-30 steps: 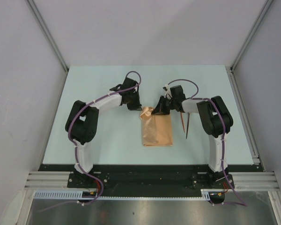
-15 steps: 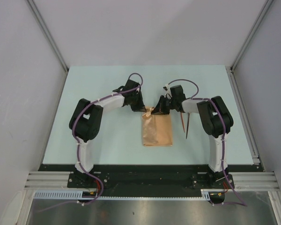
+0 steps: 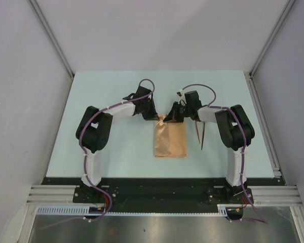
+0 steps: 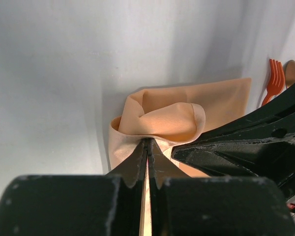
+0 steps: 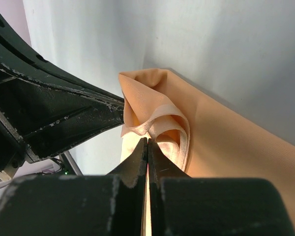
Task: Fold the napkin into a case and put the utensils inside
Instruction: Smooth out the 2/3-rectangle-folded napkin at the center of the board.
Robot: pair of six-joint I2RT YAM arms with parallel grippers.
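The left gripper (image 3: pixel 152 116) has moved in from 10 o'clock. Its fingers are now pressed together on the raised far-left corner of the folded napkin (image 3: pixel 171 143), which lies at the table's centre. The right gripper (image 3: pixel 174 117) pinches the same far edge at 12 o'clock. I judge both can now open it as a case. The fork (image 4: pixel 271 81) and spoon (image 4: pixel 292 72) lie at the napkin's 3 o'clock.
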